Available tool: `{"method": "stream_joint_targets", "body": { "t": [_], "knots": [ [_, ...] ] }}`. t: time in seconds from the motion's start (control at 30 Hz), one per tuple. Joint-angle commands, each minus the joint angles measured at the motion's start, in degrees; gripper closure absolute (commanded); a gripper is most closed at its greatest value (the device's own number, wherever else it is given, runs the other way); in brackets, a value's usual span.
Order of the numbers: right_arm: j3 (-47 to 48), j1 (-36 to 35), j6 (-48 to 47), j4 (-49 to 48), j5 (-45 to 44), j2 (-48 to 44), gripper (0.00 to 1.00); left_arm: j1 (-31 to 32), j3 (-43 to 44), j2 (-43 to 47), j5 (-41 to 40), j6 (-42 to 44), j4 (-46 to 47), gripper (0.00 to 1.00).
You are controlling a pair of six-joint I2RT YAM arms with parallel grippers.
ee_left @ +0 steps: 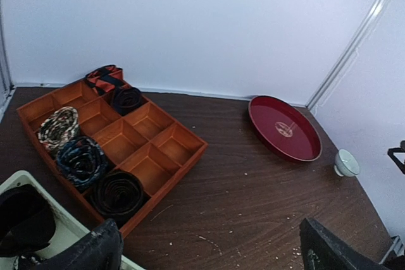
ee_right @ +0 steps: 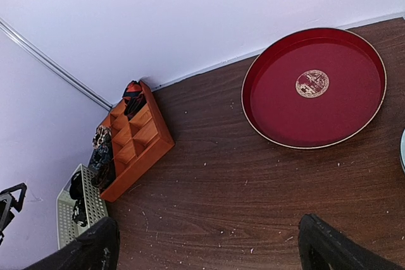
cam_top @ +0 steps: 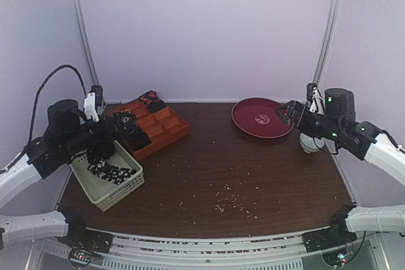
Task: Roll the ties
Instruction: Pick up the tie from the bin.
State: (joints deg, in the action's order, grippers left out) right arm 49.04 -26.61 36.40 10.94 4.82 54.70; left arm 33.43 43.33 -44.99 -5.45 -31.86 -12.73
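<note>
Evidently about midway: some ties rolled, others not yet.
Five coiled ties (ee_left: 82,159) sat in the orange tray (ee_left: 150,122) at the worktop's far-left corner, with several compartments unfilled. Loose ties (cam_top: 111,170) lay in the white basket (cam_top: 121,191) by the left edge. The left gripper (ee_left: 212,257) hung spread and empty above the basket's far end. The right gripper (ee_right: 209,254) was also spread, near the far-right red plate (ee_right: 285,112).

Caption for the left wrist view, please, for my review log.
Five rolled ties sit in the orange tray, red plate and cup beyond, left gripper open.
</note>
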Motion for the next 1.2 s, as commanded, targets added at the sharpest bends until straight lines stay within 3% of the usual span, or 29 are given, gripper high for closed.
{"method": "stream_joint_targets", "body": {
  "t": [0.0, 0.2, 0.33, 0.43, 0.5, 0.6, 0.8, 1.03, 1.1, 1.17],
  "knots": [
    [-1.62, -0.02, 0.68, -0.94, 0.66, -0.45, 0.00, -0.38, 1.63, -0.32, -11.20, -0.50, -2.92, 0.02],
    [-1.87, -0.02, 1.04, -2.34, 4.01, 1.36, 0.00, -1.19, 5.24, -9.53, -26.27, -8.33, -13.78, 0.02],
    [-1.45, -0.02, 0.69, -1.98, 5.18, 2.32, 0.00, -8.00, 5.81, -16.10, -25.75, -16.31, -21.59, 0.06],
    [-2.08, -0.04, 0.53, -2.25, 6.53, 2.04, 0.00, -15.25, 1.98, -15.65, -20.72, -20.74, -21.06, 0.17],
    [-3.11, -0.02, 0.45, -2.74, 6.71, 1.61, 0.00, -16.35, -0.18, -14.42, -22.34, -23.95, -21.02, 0.28],
    [-3.89, -0.04, 0.06, -2.60, 6.66, 1.53, 0.00, -16.38, -2.11, -14.00, -23.52, -28.26, -22.25, 0.36],
    [-3.80, -0.06, -0.96, -1.31, 6.63, 2.08, 0.00, -16.42, -8.06, -19.12, -16.62, -28.79, -13.23, 0.34],
    [-3.77, -0.02, -1.77, -0.81, 6.27, 2.78, 0.00, -16.38, -9.34, -28.06, -19.50, -31.38, -11.03, 0.29],
    [-3.48, -0.02, -2.03, -0.26, 6.17, 2.90, 0.00, -16.42, -9.51, -29.16, -19.32, -31.50, -10.25, 0.34],
    [-2.88, -0.02, -2.42, 0.58, 6.59, 3.12, 0.00, -16.38, -9.54, -29.10, -18.79, -31.34, -9.57, 0.55]
  ]
}}
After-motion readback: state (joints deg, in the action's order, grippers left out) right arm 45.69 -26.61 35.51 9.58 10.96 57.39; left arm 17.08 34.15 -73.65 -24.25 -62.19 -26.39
